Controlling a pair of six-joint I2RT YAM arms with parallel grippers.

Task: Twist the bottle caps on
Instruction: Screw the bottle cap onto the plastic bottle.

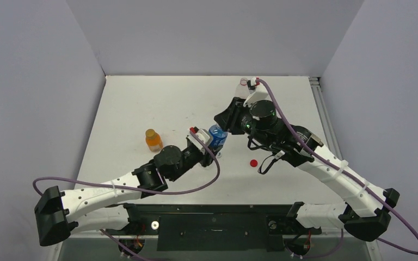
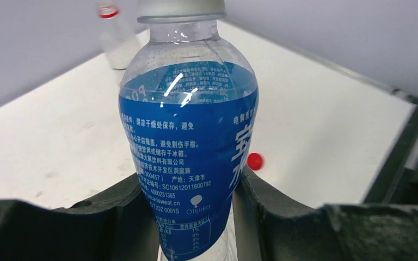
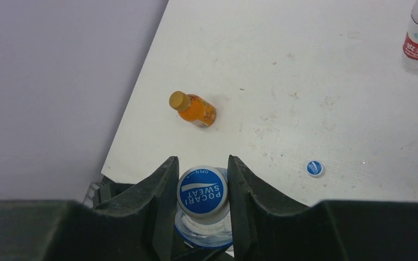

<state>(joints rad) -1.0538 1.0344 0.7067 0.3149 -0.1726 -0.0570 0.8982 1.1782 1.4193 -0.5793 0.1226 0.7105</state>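
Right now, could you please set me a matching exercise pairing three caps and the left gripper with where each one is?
1. red cap
2. gold cap
3. Pocari Sweat cap
4. left gripper

a. shut on the blue bottle
b. loose on the table
c. on the orange bottle
d. held in the right gripper

Pairs: 1-b, 2-c, 3-d, 4-a.

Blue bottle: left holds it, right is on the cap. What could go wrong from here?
1. The right gripper pinches the cap by its rim; if it sits crooked, twisting may cross-thread it.
2. The left gripper grips the bottle low on its glossy label, so it may spin with the cap.
3. The loose red cap lies nearby and could get knocked away.
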